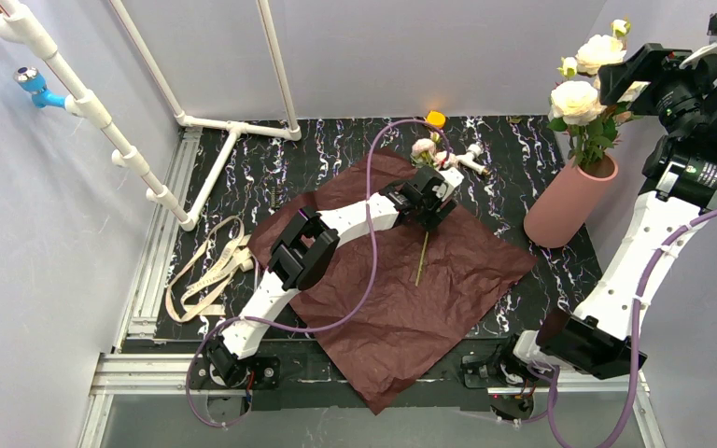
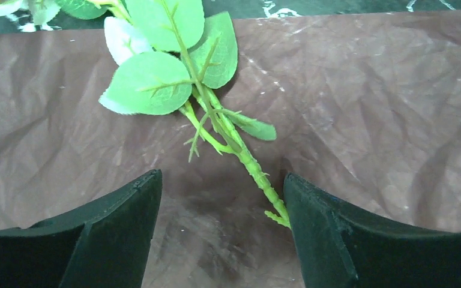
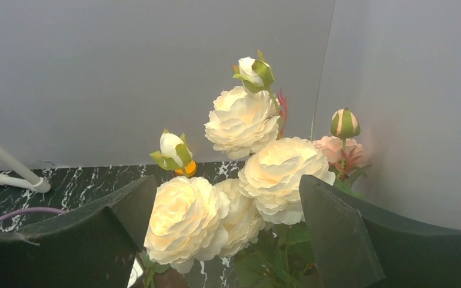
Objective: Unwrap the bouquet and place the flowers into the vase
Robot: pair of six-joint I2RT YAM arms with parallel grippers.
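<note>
The bouquet's maroon wrapping paper (image 1: 411,299) lies spread flat on the table. One flower rests on it, its pink head (image 1: 423,147) at the far edge and its thin stem (image 1: 422,257) pointing toward me. My left gripper (image 1: 432,198) hovers low over this stem. In the left wrist view the gripper (image 2: 222,222) is open, and the green stem (image 2: 249,162) runs between the fingers and touches the right one (image 2: 324,240). The salmon vase (image 1: 569,201) at the right holds several cream roses (image 1: 579,98). My right gripper (image 1: 627,77) stands open just in front of those blooms (image 3: 264,174).
A beige ribbon (image 1: 210,271) lies loose on the table at the left. White pipes (image 1: 196,121) cross the back left. A small orange object (image 1: 436,119) sits by the back wall. The vase leans close to the right wall, and purple cables trail from both arms.
</note>
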